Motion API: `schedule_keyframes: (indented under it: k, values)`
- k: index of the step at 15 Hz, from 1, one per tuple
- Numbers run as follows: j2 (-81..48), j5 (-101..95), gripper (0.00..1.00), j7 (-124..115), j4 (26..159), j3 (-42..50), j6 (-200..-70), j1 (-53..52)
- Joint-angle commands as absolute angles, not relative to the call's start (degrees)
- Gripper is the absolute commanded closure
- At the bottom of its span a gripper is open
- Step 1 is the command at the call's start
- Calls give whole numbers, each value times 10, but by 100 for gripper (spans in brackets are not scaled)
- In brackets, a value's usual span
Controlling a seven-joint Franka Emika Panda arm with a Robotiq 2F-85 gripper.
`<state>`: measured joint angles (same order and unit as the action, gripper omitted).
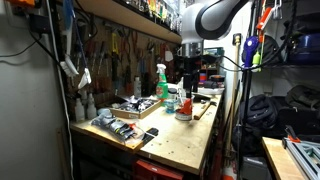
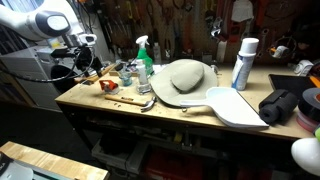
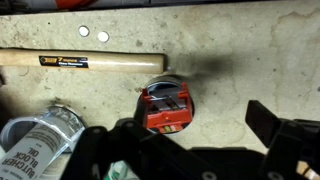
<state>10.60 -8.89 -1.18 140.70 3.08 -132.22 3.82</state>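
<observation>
In the wrist view a small round tin holding a red tool [image 3: 165, 106] stands on the worn benchtop, just below a wooden hammer handle [image 3: 90, 61] with a dark label. My gripper [image 3: 196, 126] is open and empty, its dark fingers spread above the bench, with the tin near the left finger. A printed can [image 3: 40, 135] stands at lower left. In both exterior views the gripper [image 1: 188, 72] [image 2: 88, 58] hangs above the red tin [image 1: 183, 113] [image 2: 108, 86] without touching it.
A green spray bottle [image 1: 161, 80] [image 2: 144, 60] and small bottles stand beside the tin. A tray of tools [image 1: 135, 107] sits by the pegboard wall. A grey dome-shaped object [image 2: 185, 78], a white scoop [image 2: 235, 105] and a white spray can [image 2: 243, 62] fill the bench's other end.
</observation>
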Motion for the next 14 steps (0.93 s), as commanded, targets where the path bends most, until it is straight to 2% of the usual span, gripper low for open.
schedule_keyframes:
  k: [1, 6, 14]
  values:
    - [47, -74, 0, 8, 1358, 45, -1304, 50]
    - [-1, -4, 0, 83, 1317, 61, -1274, 54]
    - [-42, -14, 1, 100, 1281, 67, -1249, 67]
